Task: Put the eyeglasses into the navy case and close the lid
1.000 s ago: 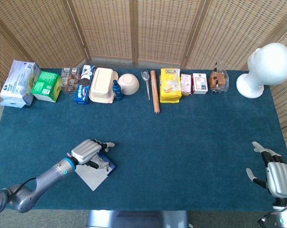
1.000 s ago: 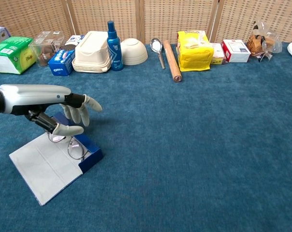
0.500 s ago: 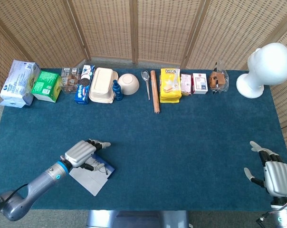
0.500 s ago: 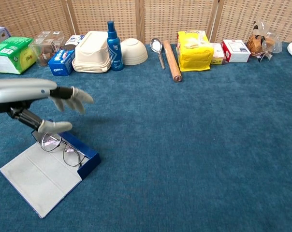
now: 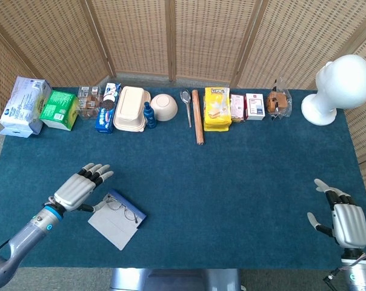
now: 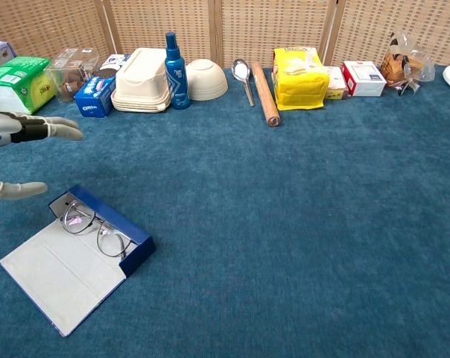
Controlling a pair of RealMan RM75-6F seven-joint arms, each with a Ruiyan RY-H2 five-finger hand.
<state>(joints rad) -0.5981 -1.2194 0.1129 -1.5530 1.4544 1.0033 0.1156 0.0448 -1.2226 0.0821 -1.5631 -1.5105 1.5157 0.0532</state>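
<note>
The navy case [image 5: 132,208] [image 6: 132,237] lies open on the blue cloth near the front left, its grey lid [image 5: 113,227] [image 6: 61,274] folded flat toward me. The eyeglasses [image 5: 120,209] [image 6: 94,228] rest inside the case against its navy wall. My left hand [image 5: 78,189] [image 6: 16,131] hovers just left of the case, fingers spread, holding nothing. My right hand [image 5: 342,220] sits far off at the front right corner, fingers apart and empty; the chest view does not show it.
Along the back edge stand tissue packs [image 5: 25,103], a green box [image 5: 59,108], biscuit packs [image 5: 106,109], a beige lidded box [image 5: 131,108], a blue bottle [image 6: 173,61], a bowl [image 5: 163,107], a spoon [image 5: 186,103], a rolling pin [image 5: 197,117], a yellow bag [image 5: 217,108] and a white mannequin head [image 5: 341,85].
My left hand has lifted off the case and drawn back to the left with fingers spread. The eyeglasses still lie in the case. The right hand barely moved.
</note>
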